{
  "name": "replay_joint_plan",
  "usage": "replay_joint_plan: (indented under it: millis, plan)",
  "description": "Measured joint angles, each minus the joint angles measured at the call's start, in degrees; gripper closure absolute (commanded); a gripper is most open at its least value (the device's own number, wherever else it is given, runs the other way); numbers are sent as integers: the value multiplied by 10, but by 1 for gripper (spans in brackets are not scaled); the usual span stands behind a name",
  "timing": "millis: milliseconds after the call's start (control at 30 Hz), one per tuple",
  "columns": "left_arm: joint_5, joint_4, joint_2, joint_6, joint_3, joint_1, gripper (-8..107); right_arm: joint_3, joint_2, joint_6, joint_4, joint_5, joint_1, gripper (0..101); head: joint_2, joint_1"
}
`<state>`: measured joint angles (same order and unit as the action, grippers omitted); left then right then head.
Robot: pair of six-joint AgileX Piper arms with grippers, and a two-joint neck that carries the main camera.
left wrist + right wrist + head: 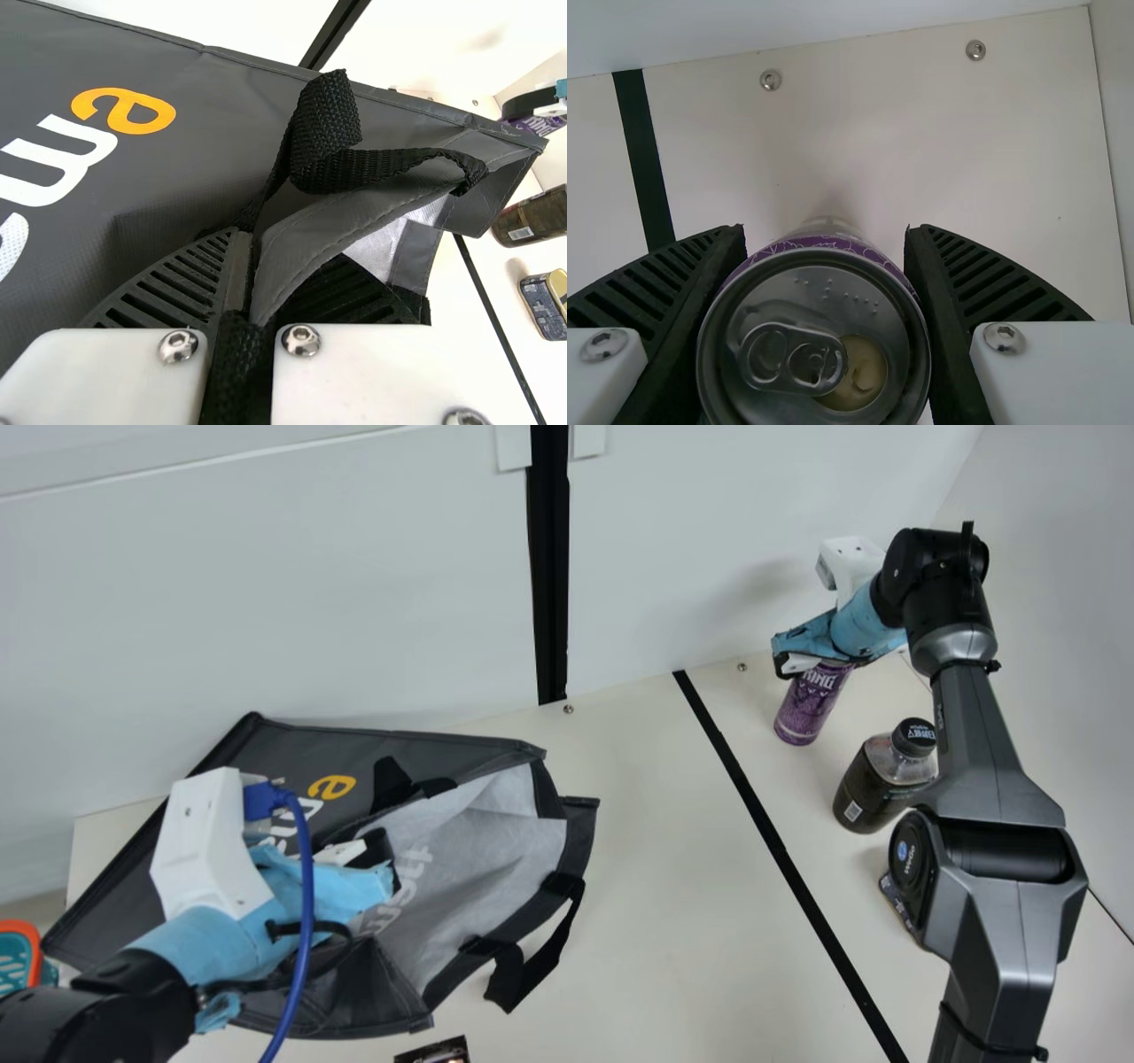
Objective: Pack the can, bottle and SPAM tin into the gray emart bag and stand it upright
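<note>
We've got left gripper (385,865) clamped on emart bag (478,850) rim, right gripper (787,657) on can (806,710). Bottle (873,786) near right gripper, SPAM tin (544,303) farther off.

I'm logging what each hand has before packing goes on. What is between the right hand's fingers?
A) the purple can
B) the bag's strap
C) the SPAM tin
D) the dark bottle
A: the purple can sits between the right hand's two fingers, its pull-tab lid facing the wrist camera.
</note>
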<state>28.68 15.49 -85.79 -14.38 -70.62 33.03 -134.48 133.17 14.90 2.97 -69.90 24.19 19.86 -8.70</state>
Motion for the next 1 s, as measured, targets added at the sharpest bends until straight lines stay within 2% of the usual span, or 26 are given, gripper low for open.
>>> replay_joint_plan:
  millis: [433, 1000]
  plan:
    - [0, 0, 0, 0, 0, 0, 107, -1, -23, 33, 18, -1, 0, 101, 0, 0]
    - [0, 0, 0, 0, 0, 0, 107, 55, -101, 51, 17, 0, -24, 101, 0, 0]
